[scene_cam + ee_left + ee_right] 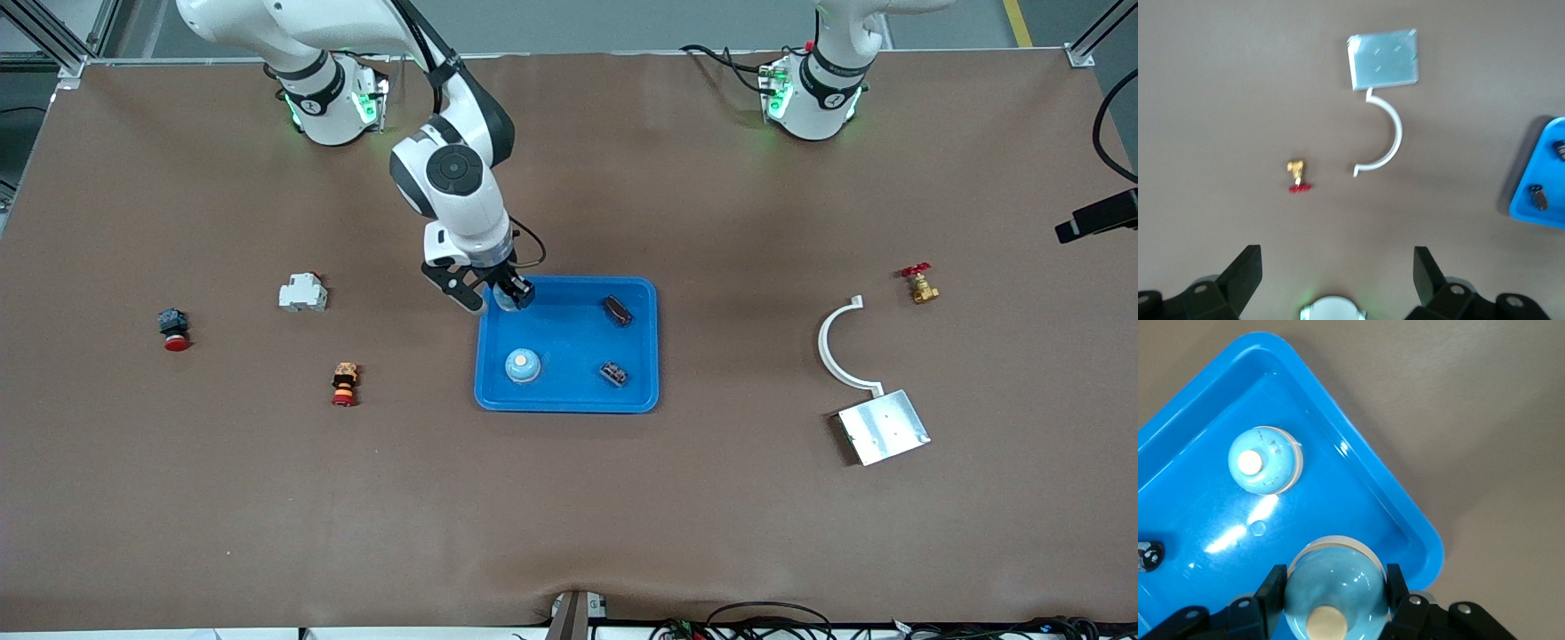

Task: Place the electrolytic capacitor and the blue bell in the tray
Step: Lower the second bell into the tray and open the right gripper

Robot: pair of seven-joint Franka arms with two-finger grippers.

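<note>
- Right arm bent down from its base, wrist pointing straight at the tabletop (569, 524); right tool (505, 297) over the tray (569, 402) corner nearest the right arm's base, clenched on a blue bell (1332, 583), fingers (1271, 590) pressed on both sides of the dome.
- Held blue bell well above the tray; cream button on top of it seen in the right wrist view.
- Second blue bell (523, 364) resting in the tray, nearer to the front camera than the held one, upright, with a pale button on top.
- Two dark electrolytic capacitors in the tray toward the left arm's end: one (616, 309) farther from the front camera, one (613, 373) nearer.
- Left arm waiting, only its base and part of its tool in the front view; left tool (1337, 273) released, fingers wide apart, high over bare tabletop.
- Below the left tool: brass valve with red handle (1298, 177), white curved bracket (1383, 137), metal plate (1382, 59) touching the bracket's end.
- Toward the right arm's end: white breaker block (302, 292), red push button with black body (173, 329), red and orange button (344, 383).
- No readable writing or brand on any thing.
</note>
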